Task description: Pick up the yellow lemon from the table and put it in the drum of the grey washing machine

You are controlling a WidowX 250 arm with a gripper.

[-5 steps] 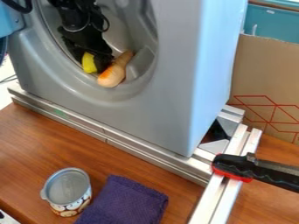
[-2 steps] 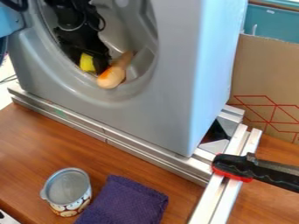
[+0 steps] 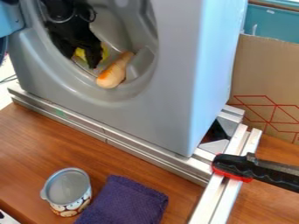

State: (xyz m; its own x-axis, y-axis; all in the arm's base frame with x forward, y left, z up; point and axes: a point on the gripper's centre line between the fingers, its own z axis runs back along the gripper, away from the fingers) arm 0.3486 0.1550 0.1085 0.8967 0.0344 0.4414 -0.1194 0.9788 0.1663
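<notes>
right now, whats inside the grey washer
Inside the grey washer are the black gripper, a yellow thing partly behind it, and a tan toy with an orange patch. The gripper hides part of the yellow thing, and whatever lies farther behind cannot be seen.

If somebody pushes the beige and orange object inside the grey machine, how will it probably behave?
The beige and orange object would probably roll, since its body looks rounded. With one end thicker, it may turn sideways while rolling. The curved wall of the grey machine might stop it.
</notes>
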